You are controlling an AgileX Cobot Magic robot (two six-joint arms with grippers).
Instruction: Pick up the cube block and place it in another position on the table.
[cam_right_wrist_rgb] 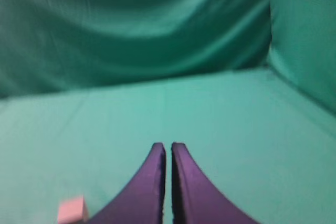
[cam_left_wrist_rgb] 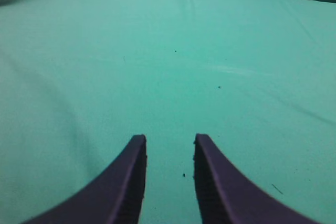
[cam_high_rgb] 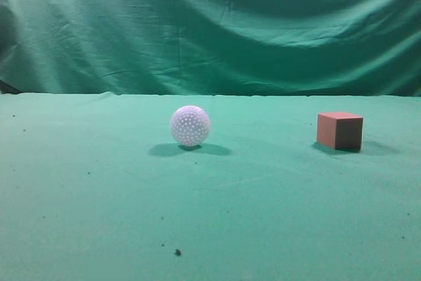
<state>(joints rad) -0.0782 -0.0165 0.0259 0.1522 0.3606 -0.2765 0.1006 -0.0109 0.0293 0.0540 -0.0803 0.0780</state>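
Cube (cam_high_rgb: 339,130): sits on the table (cam_high_rgb: 210,215), well to the right of the white ball (cam_high_rgb: 190,126), nothing touching it; judged not yet picked up.
Ball: stands free mid-table, far enough from the cube that a grasp should not disturb it.
Right gripper (cam_right_wrist_rgb: 168,148): fingers pressed nearly together, holding nothing; the cube (cam_right_wrist_rgb: 71,209) shows low and to its left, so this arm looks the nearer one.
Left gripper (cam_left_wrist_rgb: 169,142): fingers parted, empty, over bare cloth (cam_left_wrist_rgb: 168,66); neither cube nor ball in its view.
Hidden: both arms are absent from the exterior view; the right wrist view is blurred and cuts off the cube's lower edge.
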